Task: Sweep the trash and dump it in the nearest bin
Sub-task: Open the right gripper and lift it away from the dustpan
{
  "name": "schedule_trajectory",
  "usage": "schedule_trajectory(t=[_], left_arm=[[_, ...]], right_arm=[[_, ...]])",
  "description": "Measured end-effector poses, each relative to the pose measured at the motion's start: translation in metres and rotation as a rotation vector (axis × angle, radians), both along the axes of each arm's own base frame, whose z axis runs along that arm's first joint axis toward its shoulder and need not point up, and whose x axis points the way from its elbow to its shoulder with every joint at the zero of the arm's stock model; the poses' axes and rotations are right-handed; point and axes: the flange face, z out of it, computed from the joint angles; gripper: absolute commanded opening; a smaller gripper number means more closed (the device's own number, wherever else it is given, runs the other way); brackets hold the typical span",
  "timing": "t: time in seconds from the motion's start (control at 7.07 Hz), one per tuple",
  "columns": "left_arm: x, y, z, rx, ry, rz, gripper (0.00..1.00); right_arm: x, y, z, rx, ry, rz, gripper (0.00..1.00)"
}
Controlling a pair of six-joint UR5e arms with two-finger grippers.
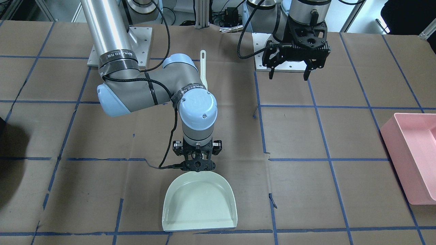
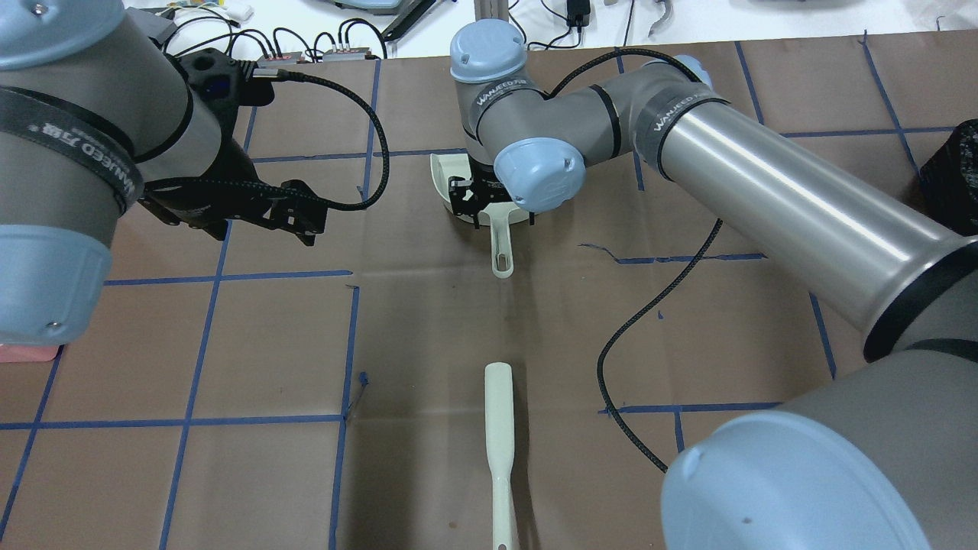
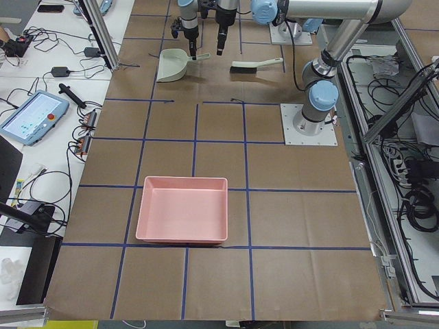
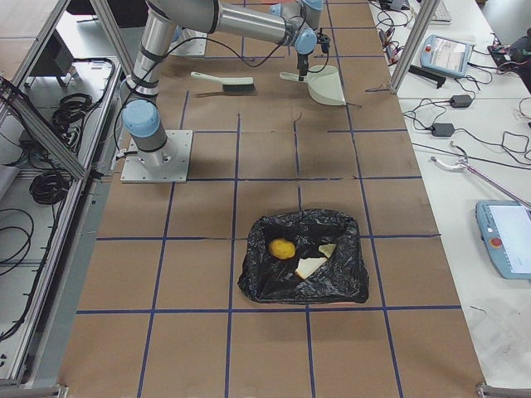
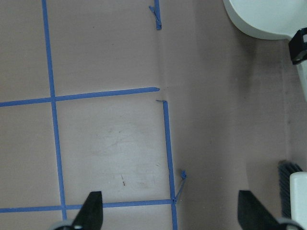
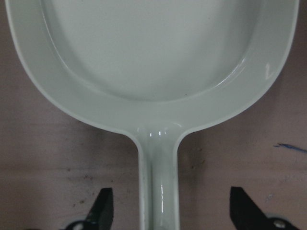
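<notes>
Across the counter, front-facing view: dustpan (image 1: 199,204) lies flat and empty on the counter (image 1: 340,136); right hand (image 1: 197,162) hangs over its handle end; left hand (image 1: 289,75) hovers well apart from it, fingers spread, holding nothing; pink bin (image 1: 398,153) at the edge shows no trash in the part in view.
Overhead view: brush (image 2: 498,428) lies alone near the robot; neither hand grips it.
Right-side view: trash (image 4: 282,248), the yellow lump and both bread pieces, sits inside the black-lined bin (image 4: 253,278).
Left wrist view: fingertips (image 5: 93,211) wide apart over bare paper.
Right wrist view: fingers (image 6: 103,206) apart, straddling the dustpan handle (image 6: 158,191) without touching it.
Progress: sweeping and dumping look done; I judge that only leaving the tools and pulling the arms clear remains.
</notes>
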Motion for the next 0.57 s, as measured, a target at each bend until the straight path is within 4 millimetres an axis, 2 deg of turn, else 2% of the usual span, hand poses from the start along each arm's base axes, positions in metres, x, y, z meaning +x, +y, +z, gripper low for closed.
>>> schedule_trajectory(t=[0.14, 0.28, 0.57], left_arm=[[0.0, 0.002, 0.002, -0.003, 0.006, -0.003, 0.99], [0.0, 0.002, 0.002, -0.003, 0.005, -0.005, 0.99], [0.0, 0.002, 0.0, 0.001, 0.002, -0.005, 0.99]], right_arm=[[-0.007, -0.005, 0.021, 0.003, 0.004, -0.005, 1.0], [-0.026, -0.007, 0.046, 0.031, 0.016, -0.011, 1.0], [-0.087, -0.008, 0.098, 0.07, 0.023, 0.008, 1.0]])
